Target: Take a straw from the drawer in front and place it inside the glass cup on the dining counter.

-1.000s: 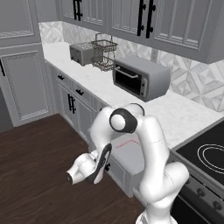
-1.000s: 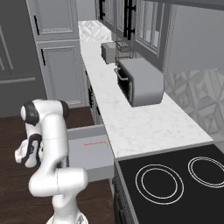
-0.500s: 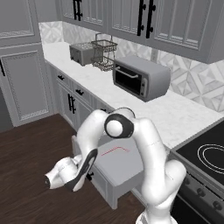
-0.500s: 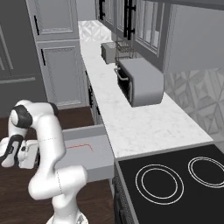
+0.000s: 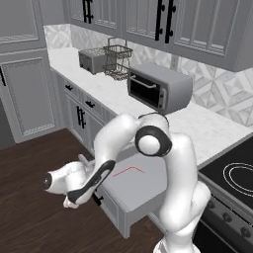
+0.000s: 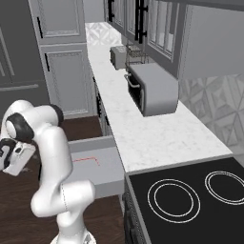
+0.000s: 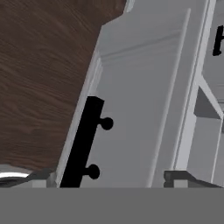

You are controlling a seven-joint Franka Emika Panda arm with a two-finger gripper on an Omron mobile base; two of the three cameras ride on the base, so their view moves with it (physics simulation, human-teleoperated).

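The drawer (image 5: 141,190) stands pulled out from under the kitchen counter, plain grey inside. The thin red straw (image 5: 129,170) lies flat on its floor, also seen as the straw (image 6: 86,159) from the other side. My gripper (image 5: 84,190) hangs low over the floor just in front of the drawer's front panel, its jaws open. In the hand view the gripper (image 7: 107,178) faces the panel front, and the black bar handle (image 7: 82,144) lies between the spread fingertips (image 7: 41,176) without touching them. The glass cup and the dining counter are out of view.
A toaster oven (image 5: 158,89), a toaster (image 5: 91,60) and a wire basket (image 5: 117,62) stand on the marble kitchen counter (image 6: 143,138). A stovetop (image 6: 181,195) lies to the right. Narrower drawers (image 5: 79,94) sit left of the open one, above dark wood floor (image 5: 34,217).
The drawer slid further out while my gripper held its handle. The jaws then opened and let the handle go, and the hand drew back a little.
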